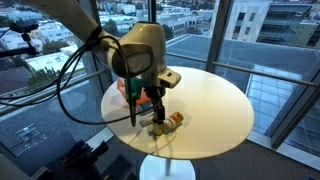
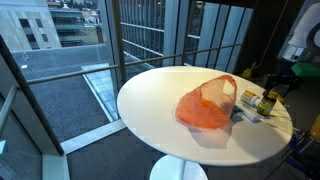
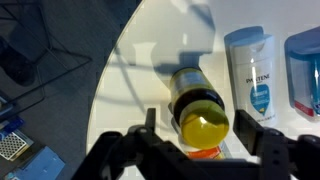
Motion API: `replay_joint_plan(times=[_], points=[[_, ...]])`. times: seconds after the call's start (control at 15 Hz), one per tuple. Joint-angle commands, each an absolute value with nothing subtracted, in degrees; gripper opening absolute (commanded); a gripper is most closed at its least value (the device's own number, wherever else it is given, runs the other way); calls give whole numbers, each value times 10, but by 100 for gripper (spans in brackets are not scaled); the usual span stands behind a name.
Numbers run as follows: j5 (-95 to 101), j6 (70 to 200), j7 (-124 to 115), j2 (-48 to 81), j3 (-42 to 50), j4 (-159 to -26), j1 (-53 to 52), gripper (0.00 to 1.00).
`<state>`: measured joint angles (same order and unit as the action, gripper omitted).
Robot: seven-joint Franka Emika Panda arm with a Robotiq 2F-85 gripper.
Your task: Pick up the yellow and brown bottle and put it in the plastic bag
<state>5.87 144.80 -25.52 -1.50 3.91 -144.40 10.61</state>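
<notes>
The bottle (image 3: 194, 96) has a brown body and a yellow cap and stands on the round white table (image 3: 150, 55), seen from above in the wrist view. My gripper (image 3: 198, 123) is open, with one finger on each side of the bottle's top and a small gap on both sides. In both exterior views the gripper (image 1: 148, 108) (image 2: 283, 82) hangs just above the bottle (image 1: 160, 126) (image 2: 268, 101) near the table's edge. The orange plastic bag (image 2: 207, 106) lies crumpled on the table beside the bottle, and the arm mostly hides it in an exterior view (image 1: 131, 89).
A white Pantene bottle (image 3: 252, 75) and a blue-labelled item (image 3: 305, 70) lie right next to the bottle. A small orange object (image 1: 176, 119) lies by the bottle. The table edge is close, and tall glass windows (image 2: 140, 40) surround the table.
</notes>
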Motion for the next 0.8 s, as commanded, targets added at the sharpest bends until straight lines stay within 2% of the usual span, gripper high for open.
replay_joint_plan(times=[0.0, 0.13, 0.27, 0.73], points=[[70, 1448, -264, 0, 51, -1429, 95, 49], [70, 1443, -265, -9, 51, -1432, 91, 32], [74, 1433, -268, -29, 49, -1437, 87, 20], [62, 1315, -259, -120, 20, -1436, 59, 20]])
